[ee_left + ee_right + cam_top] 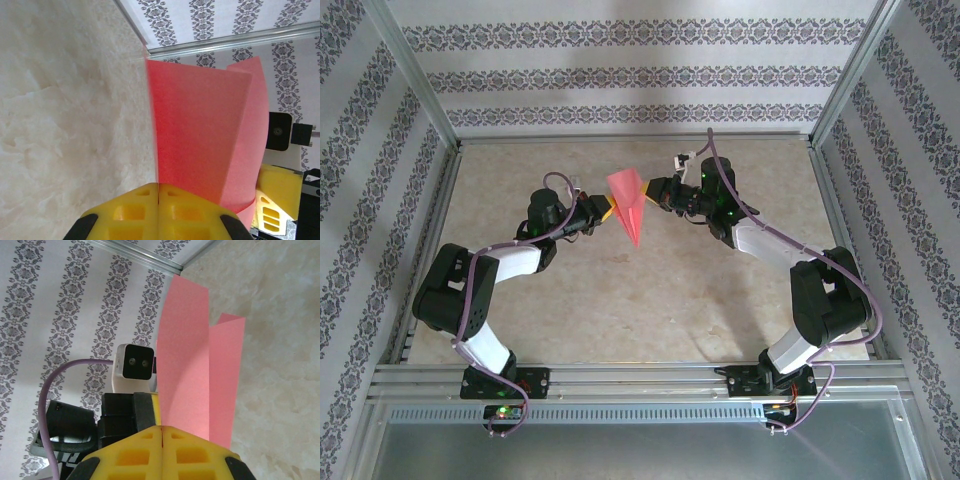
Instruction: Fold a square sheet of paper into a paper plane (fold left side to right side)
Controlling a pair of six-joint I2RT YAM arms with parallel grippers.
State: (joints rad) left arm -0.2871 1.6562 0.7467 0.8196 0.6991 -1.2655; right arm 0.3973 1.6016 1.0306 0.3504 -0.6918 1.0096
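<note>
Closest in the overhead view, the left arm's base (500,385) and the right arm's base (775,380) sit bolted to an aluminium rail (640,375), each with a small green light glowing. Beyond them the arms reach toward each other over the beige marbled table (670,290). The left gripper (607,212) and right gripper (647,197) meet at the salmon-pink paper plane (628,205), held between them with its point toward the near edge.

From the left wrist, the left yellow fingers (135,212) are clenched together, the paper's edge pinched in their seam. Its folded layers rise ahead, with the right wrist camera (278,131) just past them.

From the right wrist, the right yellow fingers (130,455) are likewise clamped on the paper. Two pink flaps stand up from the seam, beside the left wrist camera (134,362) and a purple cable (55,385).
</note>
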